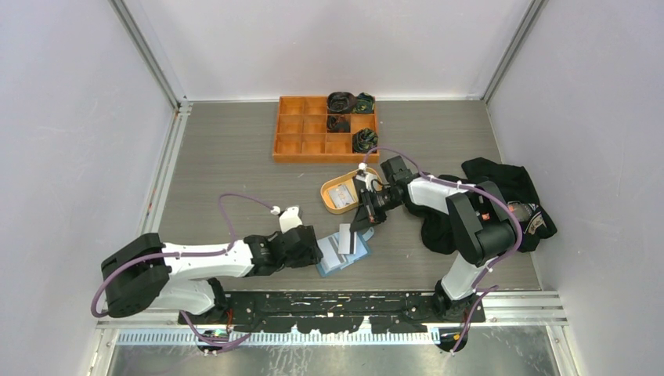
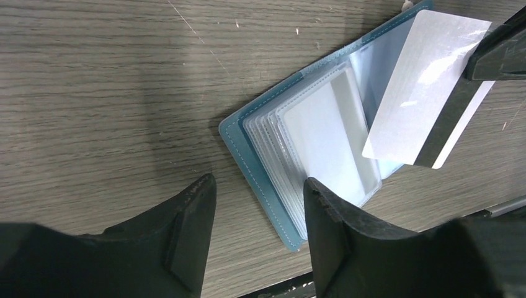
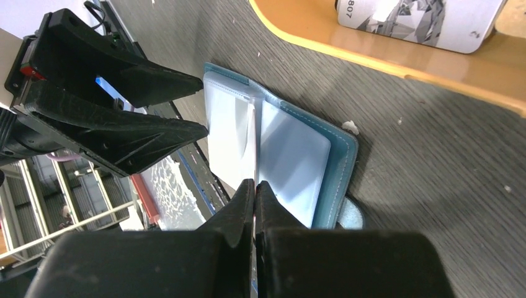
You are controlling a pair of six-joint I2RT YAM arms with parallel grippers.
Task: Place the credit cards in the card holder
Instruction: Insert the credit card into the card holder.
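Although the table (image 1: 235,157) carries a dark cloth (image 1: 509,184) on the right and an orange tray (image 1: 291,137) at the far side, both lie well apart from the work, so the arms have room on those sides. The tan dish (image 1: 326,186), with another card (image 1: 342,196) lying in it, sits just beyond the right wrist. The blue card holder (image 2: 239,139) lies open and flat near the table's front edge, its clear sleeves (image 2: 322,136) fanned upward. That edge is the tight side: a push toward it could slide the holder off.

The left gripper (image 2: 259,183) hangs over the holder's near corner with its jaws apart and nothing between them; whether one finger presses the sleeves I cannot tell. The right gripper (image 3: 254,189) is clamped on a white card (image 2: 428,81), holding it tilted above the holder's far half.

This looks like the insertion step. Next, I judge, the card's free edge must meet a sleeve mouth squarely and slide in while the holder is kept from shifting.
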